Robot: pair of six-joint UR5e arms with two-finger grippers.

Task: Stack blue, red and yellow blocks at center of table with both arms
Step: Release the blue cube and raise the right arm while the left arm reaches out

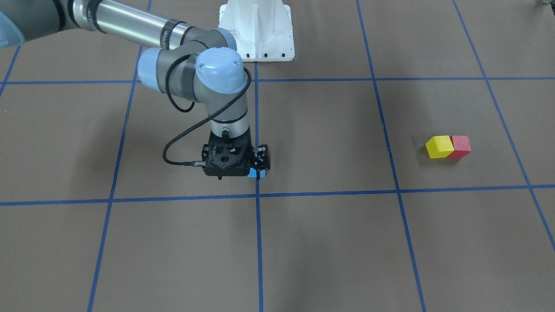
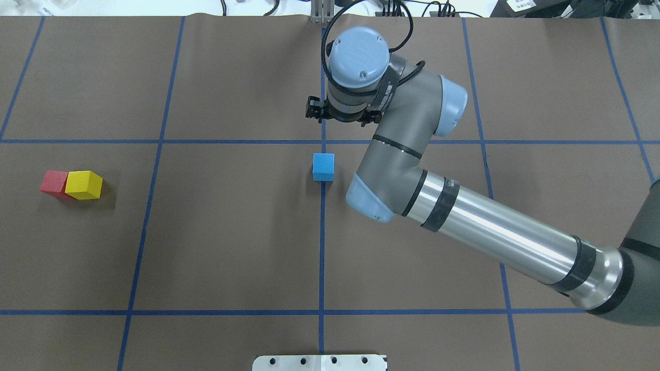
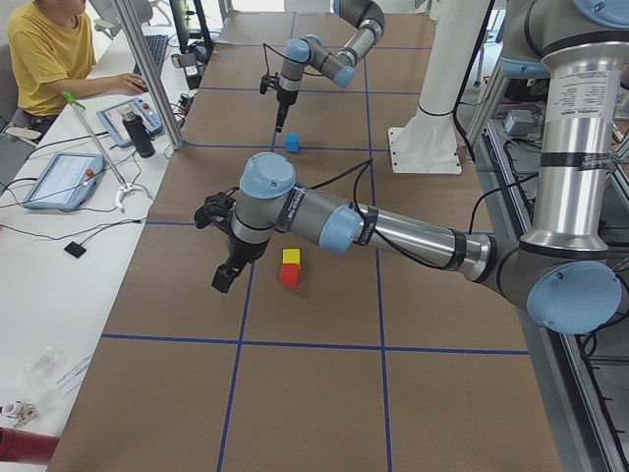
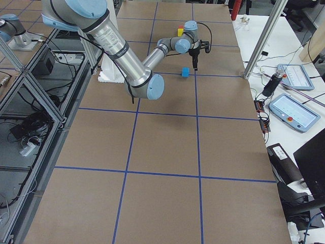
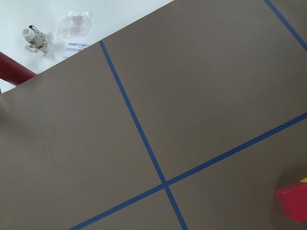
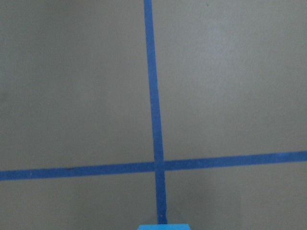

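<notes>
The blue block [image 2: 323,166] lies free on the centre tape line; it also shows in the front view [image 1: 253,173] and at the bottom edge of the right wrist view [image 6: 163,226]. My right gripper [image 1: 259,164] hangs above it, raised clear and apart from it; it is open. The yellow block [image 2: 85,184] and the red block [image 2: 53,182] touch each other at the table's left. My left gripper [image 3: 224,277] shows only in the exterior left view, raised beside that pair; it is open. The red block is at the left wrist view's corner [image 5: 292,201].
Brown paper with a blue tape grid [image 2: 323,232] covers the table. The white arm base [image 1: 256,30] stands at the robot's side. An operator [image 3: 49,49], tablets and a bottle sit along the bench beyond the table's far edge.
</notes>
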